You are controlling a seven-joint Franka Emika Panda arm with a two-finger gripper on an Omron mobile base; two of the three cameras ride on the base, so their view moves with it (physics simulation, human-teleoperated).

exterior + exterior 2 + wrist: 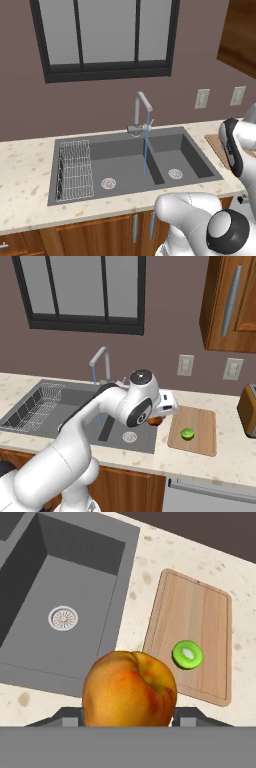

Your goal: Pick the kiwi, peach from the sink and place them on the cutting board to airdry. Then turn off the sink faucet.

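Observation:
My gripper is shut on the peach, an orange-red fruit held just above the counter strip between the sink and the cutting board. In the right base view the peach hangs under the hand, left of the board's near edge. On the board lies the lime-green kiwi, to the right of the peach. A thin blue stream of water falls from the sink faucet into the sink.
A wire rack fills the sink's left end. A brown toaster-like box stands on the counter right of the board. Wall outlets and an upper cabinet are behind and above the board.

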